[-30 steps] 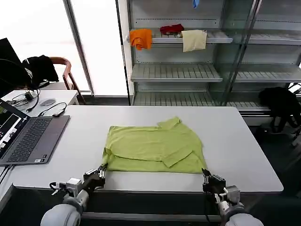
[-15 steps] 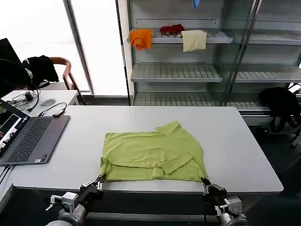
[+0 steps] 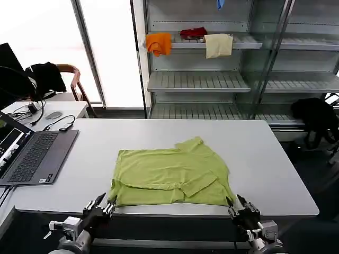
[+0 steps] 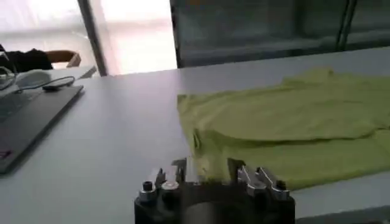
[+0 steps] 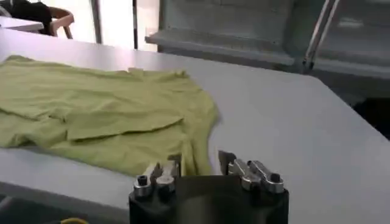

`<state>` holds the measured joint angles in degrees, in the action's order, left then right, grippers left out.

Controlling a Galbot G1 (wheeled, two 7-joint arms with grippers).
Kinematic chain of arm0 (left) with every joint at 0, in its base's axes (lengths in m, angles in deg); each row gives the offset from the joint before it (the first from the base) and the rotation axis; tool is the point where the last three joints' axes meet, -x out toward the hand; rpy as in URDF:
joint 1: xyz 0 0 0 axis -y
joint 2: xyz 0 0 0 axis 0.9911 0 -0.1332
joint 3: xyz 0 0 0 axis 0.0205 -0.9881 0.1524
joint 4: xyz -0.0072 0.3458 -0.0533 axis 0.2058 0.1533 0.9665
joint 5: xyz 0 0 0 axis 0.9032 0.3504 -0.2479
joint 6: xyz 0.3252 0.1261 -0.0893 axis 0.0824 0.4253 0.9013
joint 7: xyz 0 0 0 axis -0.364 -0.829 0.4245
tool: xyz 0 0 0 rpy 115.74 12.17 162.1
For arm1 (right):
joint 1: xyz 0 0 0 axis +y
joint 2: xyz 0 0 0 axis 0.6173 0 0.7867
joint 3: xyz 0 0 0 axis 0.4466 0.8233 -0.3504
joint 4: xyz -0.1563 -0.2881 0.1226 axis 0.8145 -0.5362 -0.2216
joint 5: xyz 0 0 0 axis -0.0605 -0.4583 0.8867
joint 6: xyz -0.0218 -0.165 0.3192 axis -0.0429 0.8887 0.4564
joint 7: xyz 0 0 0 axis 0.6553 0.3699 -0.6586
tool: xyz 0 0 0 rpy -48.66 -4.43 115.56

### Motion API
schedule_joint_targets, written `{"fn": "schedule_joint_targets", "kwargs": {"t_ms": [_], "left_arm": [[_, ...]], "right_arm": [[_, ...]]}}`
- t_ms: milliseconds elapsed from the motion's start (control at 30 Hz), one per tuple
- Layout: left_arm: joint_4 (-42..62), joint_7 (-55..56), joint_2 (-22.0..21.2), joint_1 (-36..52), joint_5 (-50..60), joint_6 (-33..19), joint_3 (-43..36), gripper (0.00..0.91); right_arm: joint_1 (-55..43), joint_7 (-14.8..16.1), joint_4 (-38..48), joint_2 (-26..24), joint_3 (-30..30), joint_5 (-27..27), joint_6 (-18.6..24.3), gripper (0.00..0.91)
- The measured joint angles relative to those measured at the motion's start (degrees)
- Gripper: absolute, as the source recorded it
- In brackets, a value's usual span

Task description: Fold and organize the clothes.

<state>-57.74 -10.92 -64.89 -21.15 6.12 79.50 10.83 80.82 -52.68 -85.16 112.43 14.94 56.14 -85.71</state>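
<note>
The clothes, one lime yellow-green T-shirt, lie on the white table near its front edge, with the sleeves folded in over the body. My left gripper hangs at the table's front edge, just off the shirt's near left corner, open with nothing in it. My right gripper sits at the front edge by the near right corner, also open. In the left wrist view the shirt lies just beyond the open left gripper. The right wrist view shows the shirt past the open right gripper.
An open laptop lies on the table's left part. A side table with cables and a chair holding a black garment stand at far left. Shelves behind carry orange, red and cream cloths. A black bag sits at the right.
Both grippers drew the shirt's near hem toward the front edge, then let go of its corners and are now slightly above the edge. The shirt now lies closer to me.
</note>
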Motion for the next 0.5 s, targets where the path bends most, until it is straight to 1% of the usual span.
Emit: {"fn": "schedule_joint_targets", "kwargs": {"t_ms": [167, 267, 400, 500], "left_arm": [[0.62, -0.06, 0.51, 2.6, -0.75, 0.0, 0.5, 0.907], [1.69, -0.37, 1.01, 5.83, -2.03, 0.09, 0.28, 0.907], [5.27, -0.51, 1.71, 11.99, -4.36, 0.18, -0.84, 0.907], [9.16, -0.84, 2.52, 17.19, -5.84, 0.23, -2.0, 0.907]], "right_arm": [[-4.82, -0.97, 1.26, 0.29, 0.29, 1.4, -0.18, 0.907], [-9.07, -1.83, 3.31, 0.62, 0.94, 2.76, -0.32, 0.907], [-16.46, -2.8, 8.34, 1.48, 2.3, 4.53, -0.47, 0.907], [-22.77, -3.06, 13.93, 2.47, 3.6, 5.38, -0.5, 0.907]]}}
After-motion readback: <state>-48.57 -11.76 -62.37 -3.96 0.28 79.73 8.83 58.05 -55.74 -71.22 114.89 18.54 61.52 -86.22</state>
